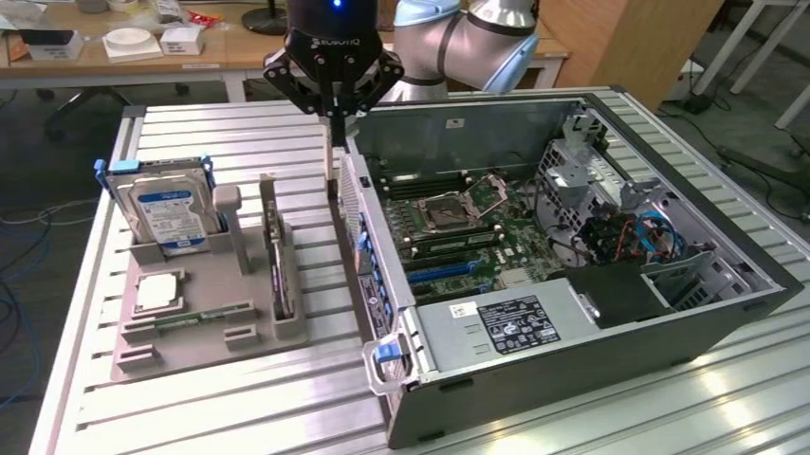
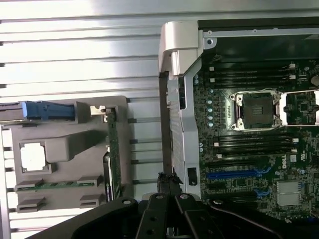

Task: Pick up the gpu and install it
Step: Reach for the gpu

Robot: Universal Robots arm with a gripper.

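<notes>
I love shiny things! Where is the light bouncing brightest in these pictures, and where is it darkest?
Exterior view: the ribbed silver metal table glares white beside the open grey computer case. Wrist view: the same table is washed out bright along one edge, and the black gripper is a dark shape.
</notes>
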